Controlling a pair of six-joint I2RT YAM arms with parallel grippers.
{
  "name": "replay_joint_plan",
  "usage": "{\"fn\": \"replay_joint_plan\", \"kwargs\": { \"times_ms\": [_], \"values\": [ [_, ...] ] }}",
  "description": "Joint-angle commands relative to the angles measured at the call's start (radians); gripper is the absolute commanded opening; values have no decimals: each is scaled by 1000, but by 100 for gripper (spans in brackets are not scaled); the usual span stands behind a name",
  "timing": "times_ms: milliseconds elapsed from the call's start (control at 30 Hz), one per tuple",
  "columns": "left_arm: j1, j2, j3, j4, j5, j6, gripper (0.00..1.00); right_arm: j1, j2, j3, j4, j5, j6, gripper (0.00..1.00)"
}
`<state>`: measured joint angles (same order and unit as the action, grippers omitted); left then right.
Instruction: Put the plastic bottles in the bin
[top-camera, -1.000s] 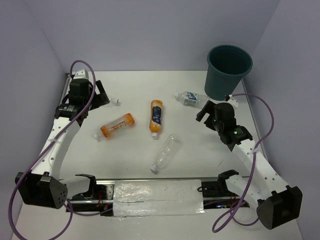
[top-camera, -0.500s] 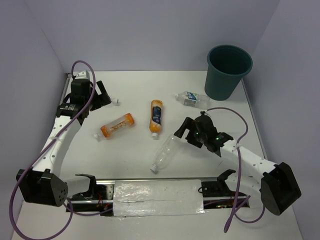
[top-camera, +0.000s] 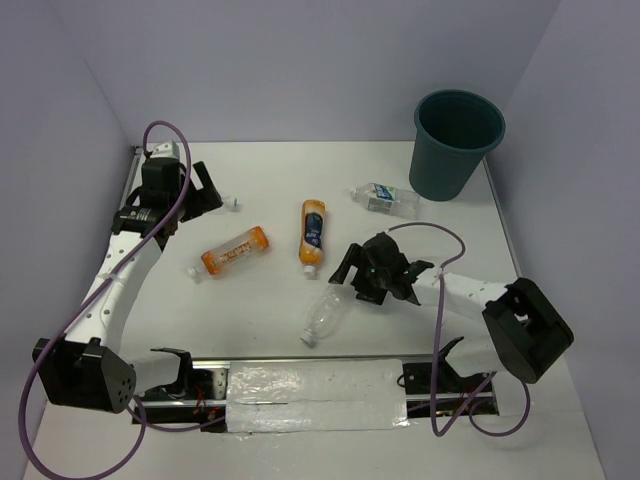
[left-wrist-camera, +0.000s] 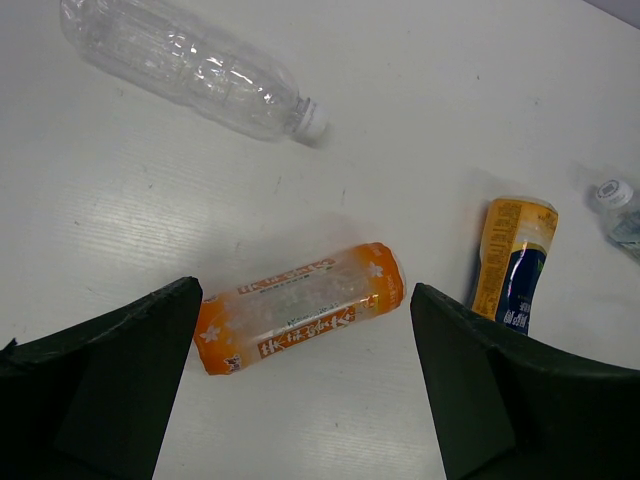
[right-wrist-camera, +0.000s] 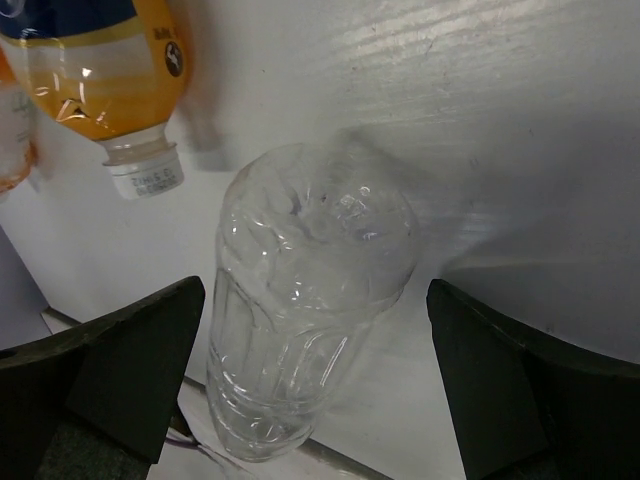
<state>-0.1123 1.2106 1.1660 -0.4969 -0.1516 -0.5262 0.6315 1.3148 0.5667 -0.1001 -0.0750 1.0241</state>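
The right fingers (right-wrist-camera: 110, 380) are spread wide and hold nothing; they stand on either side of the clear unlabelled bottle (right-wrist-camera: 300, 300), which lies on its side on the white desk (right-wrist-camera: 520, 120) with its rounded base close to the white cap of an orange bottle (right-wrist-camera: 100, 70) that wears a dark blue label, and whether either finger touches the clear plastic cannot be told. From above, that clear bottle lies aslant near the middle of the desk's near half, its cap toward the near edge and its other end under the right arm's black wrist. The blue-labelled orange bottle lies just beyond it, cap toward the near edge. A second orange bottle (top-camera: 233, 251), with an orange-and-white label, lies to the left of these, cap pointing near-left. The left fingers (left-wrist-camera: 100, 390) also stand wide apart and empty, raised at the far left of the desk; their wrist view shows the second orange bottle on the desk between them, clear of both. The clear bottle with the blue-white label (top-camera: 385, 197) lies on its side at far right, just beside the foot of the bin (top-camera: 458, 140), which stands upright in the far right corner. All five bottles lie on the desk, outside the bin
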Motion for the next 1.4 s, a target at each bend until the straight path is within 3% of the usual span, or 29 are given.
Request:
{"fn": "replay_joint_plan", "kwargs": {
  "times_ms": [0,100,200,233,333,433,567,733,900,1133,1367],
  "values": [
    [5,3,14,20,6,14,99,25,37,41,74,-20,37,100],
    [6,3,11,21,7,15,99,34,66,45,77,-5,39,100],
    [8,3,4,26,12,14,99,36,81,48,73,17,37,89],
    [8,3,3,26,12,14,99,36,78,47,69,24,36,78],
    [8,4,0,26,11,15,99,36,60,58,37,69,22,61],
    [8,3,4,23,7,18,99,36,23,114,-28,121,-14,51],
    [8,6,32,3,-5,25,99,36,-81,232,-183,292,-97,50],
    [10,0,70,-26,7,28,99,24,-132,583,-366,575,-326,50],
    [11,-13,80,-40,41,20,99,-59,-72,904,-354,829,-574,50],
    [11,-3,156,-111,37,64,99,-295,82,1219,-250,860,-745,53],
    [14,46,225,-147,76,97,99,-426,317,1508,-208,980,-857,53]
  ]
}}
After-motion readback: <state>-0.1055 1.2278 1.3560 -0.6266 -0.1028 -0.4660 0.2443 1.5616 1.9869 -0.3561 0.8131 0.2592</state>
